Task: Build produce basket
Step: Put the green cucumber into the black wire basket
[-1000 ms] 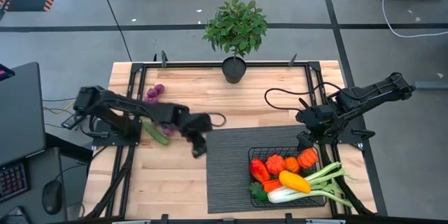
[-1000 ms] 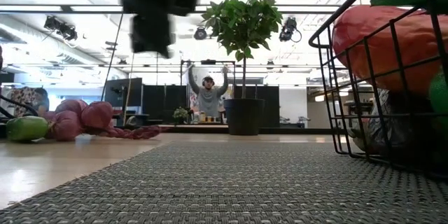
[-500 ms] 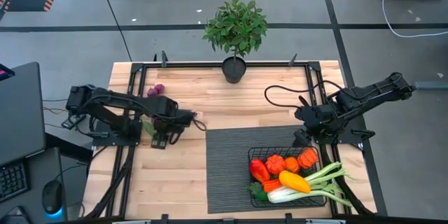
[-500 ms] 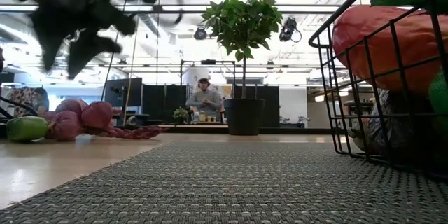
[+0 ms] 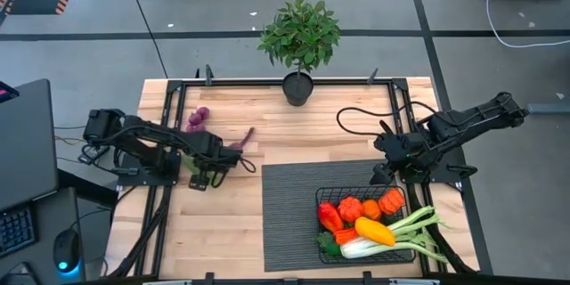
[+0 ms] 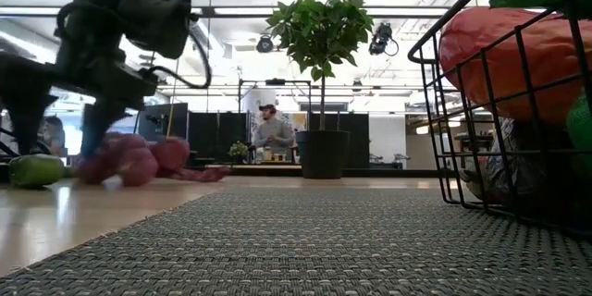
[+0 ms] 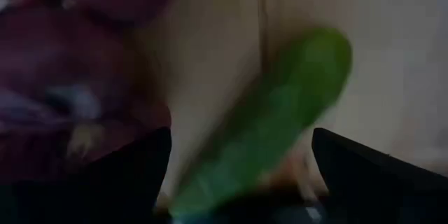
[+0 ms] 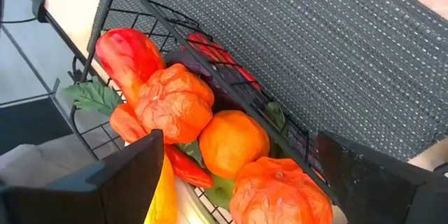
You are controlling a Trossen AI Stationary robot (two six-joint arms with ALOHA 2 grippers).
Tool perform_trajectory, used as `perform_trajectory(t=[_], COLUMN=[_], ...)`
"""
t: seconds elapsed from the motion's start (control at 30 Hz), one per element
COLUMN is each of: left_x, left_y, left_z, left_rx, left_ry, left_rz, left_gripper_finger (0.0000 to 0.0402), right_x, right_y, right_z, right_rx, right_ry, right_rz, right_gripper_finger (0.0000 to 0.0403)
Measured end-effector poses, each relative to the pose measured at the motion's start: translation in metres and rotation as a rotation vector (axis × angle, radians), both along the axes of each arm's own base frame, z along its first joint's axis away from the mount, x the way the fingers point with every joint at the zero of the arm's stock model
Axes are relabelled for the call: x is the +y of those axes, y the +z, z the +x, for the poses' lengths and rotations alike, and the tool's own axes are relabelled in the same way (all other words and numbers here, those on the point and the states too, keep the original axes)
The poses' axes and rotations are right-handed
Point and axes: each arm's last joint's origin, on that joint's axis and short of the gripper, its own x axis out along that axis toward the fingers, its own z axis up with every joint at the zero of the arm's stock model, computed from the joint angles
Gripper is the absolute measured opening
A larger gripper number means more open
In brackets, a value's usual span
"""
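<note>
High view: black wire-mesh basket [image 5: 334,198] sits on the dark ribbed mat [image 5: 289,218], holding red, orange and yellow toy produce [image 5: 361,218]. Left tool [image 5: 203,178] is low at the tabletop [image 5: 223,232] left side, beside purple onions [image 5: 196,118]. Right tool [image 5: 385,175] hovers just beyond the basket. Left wrist view: fingers spread around green toy cucumber [image 7: 266,129]. Right wrist view: fingers apart, gripping nothing.

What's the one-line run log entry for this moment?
left pincer: open over green toy cucumber | right pincer: open above black wire-mesh basket
</note>
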Motion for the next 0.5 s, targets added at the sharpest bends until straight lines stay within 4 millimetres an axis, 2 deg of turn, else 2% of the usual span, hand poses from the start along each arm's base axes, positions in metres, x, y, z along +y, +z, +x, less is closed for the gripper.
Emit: perform_trajectory(t=[0.1, 0.3, 0.4, 0.5], left_x=[0.0, 0.0, 0.0, 0.0], left_y=[-0.007, -0.016, -0.017, -0.015], left_z=[0.003, 0.001, 0.002, 0.003], left_rx=[-0.061, -0.045, -0.039, -0.051], left_ry=[-0.035, -0.044, -0.041, 0.004], left_rz=[-0.005, -0.01, -0.01, -0.006], left_gripper_finger=[0.0355, 0.0345, 0.0315, 0.0262], right_x=[0.0, 0.0, 0.0, -0.001], right_y=[0.0, 0.0, 0.0, 0.0], right_z=[0.0, 0.0, 0.0, 0.0], right_rx=[0.002, 0.009, 0.006, 0.0], right_ry=[0.001, -0.012, -0.02, -0.039], right_rz=[0.005, 0.013, 0.0, -0.017], right_gripper_finger=[0.0373, 0.0373, 0.0373, 0.0373])
